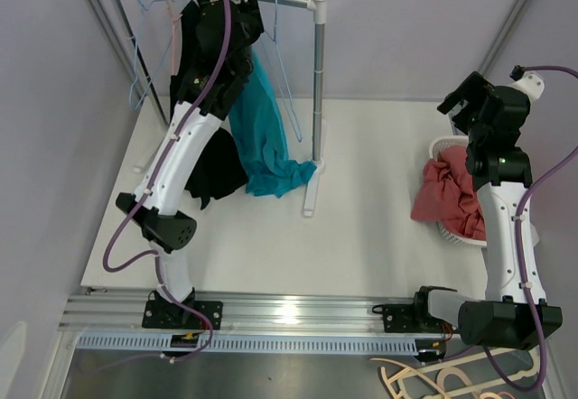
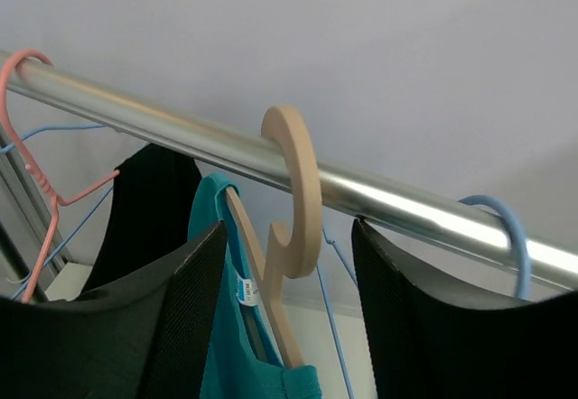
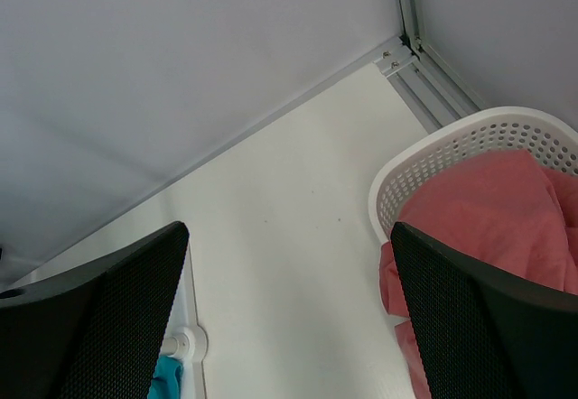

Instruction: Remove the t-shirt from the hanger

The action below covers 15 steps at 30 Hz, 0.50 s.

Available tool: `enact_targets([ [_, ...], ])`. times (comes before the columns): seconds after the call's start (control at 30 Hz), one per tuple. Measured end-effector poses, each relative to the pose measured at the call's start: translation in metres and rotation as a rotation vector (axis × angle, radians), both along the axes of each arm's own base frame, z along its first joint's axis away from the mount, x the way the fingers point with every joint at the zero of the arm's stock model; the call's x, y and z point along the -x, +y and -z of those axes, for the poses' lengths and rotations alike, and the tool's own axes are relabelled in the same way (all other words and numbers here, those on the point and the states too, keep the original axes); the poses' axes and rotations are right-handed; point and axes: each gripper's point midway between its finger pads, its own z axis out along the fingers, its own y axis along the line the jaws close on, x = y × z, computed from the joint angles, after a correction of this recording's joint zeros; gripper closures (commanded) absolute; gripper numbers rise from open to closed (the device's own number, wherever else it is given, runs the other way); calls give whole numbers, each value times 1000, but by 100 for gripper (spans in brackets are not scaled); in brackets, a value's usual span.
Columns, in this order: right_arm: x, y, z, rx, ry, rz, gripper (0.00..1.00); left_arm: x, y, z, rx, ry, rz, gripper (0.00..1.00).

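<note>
T-shirt (image 2: 230,354), teal, on wooden hanger (image 2: 302,173), between spread jaws of left gripper (image 2: 287,227)

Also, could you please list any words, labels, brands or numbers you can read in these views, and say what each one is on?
None can be read.
White tag at the neck of the teal t-shirt: tiny print, too small and blurred to read.
No other lettering shows in any view.

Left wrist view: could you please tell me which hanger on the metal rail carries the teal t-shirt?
The thick, flat tan wooden hanger, framed by the left gripper, holds the teal t-shirt; the pink hanger and blue hanger are thin.
</note>
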Motion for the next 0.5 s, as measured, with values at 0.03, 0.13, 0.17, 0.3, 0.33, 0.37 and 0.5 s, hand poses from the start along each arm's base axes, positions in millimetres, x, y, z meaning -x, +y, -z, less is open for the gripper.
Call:
enact_targets([
  [0.03, 0, 0, 0, 0, -2, 0, 1, -3, 2, 3, -3, 8, -6, 44],
  [0.13, 0, 0, 0, 0, -3, 0, 0, -12, 11, 12, -17, 28, -28, 44],
  [0.17, 0, 0, 0, 0, -2, 0, 1, -14, 13, 14, -18, 33, -34, 46],
  [0.3, 0, 0, 6, -1, 9, 0, 0, -19, 22, 18, -18, 42, -47, 48],
  [0.33, 0, 0, 6, -1, 9, 0, 0, -19, 23, 18, -17, 42, -49, 45],
  [0.37, -1, 0, 6, -1, 8, 0, 1, -19, 24, 18, -17, 42, -50, 44],
  [0.5, -1, 0, 5, -1, 5, -1, 1, -21, 23, 21, -10, 50, -46, 42],
])
